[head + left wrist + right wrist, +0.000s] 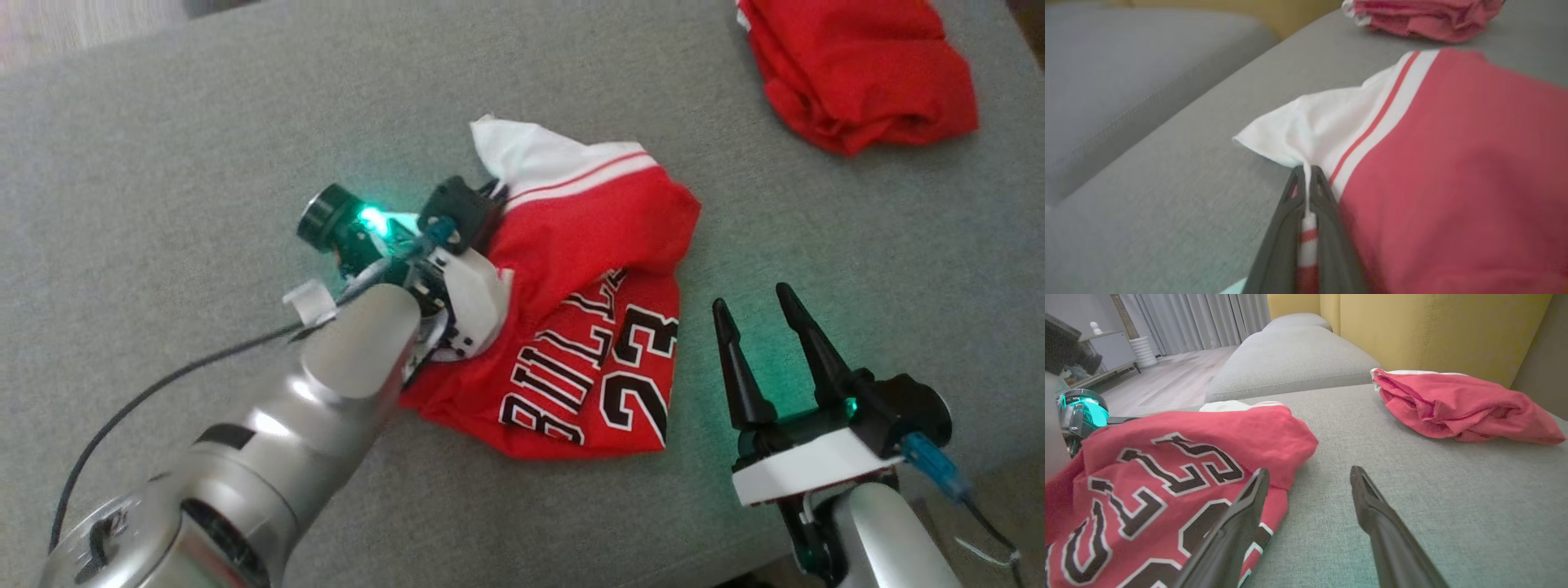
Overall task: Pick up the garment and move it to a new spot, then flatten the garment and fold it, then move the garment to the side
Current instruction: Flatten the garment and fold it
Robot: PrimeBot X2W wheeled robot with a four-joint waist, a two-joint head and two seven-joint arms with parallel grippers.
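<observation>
The red "BULLS 23" garment (588,327) lies crumpled on the grey cushion, its white striped panel at the far end. My left gripper (1306,173) is shut on the garment (1453,163), pinching a striped white edge between its dark fingers. In the head view the left gripper's fingertips are hidden behind its wrist housing over the garment's left side. My right gripper (755,306) is open just right of the garment, nothing between its fingers. In the right wrist view the right gripper (1308,475) points past the garment (1167,465), which lies at the left.
A plain red cloth lump (861,69) lies at the cushion's far right corner, also the cloth lump (1461,406). The grey cushion (163,204) has its front edge near my right arm. A yellow backrest (1433,330) rises behind; a second cushion (1106,81) lies beyond.
</observation>
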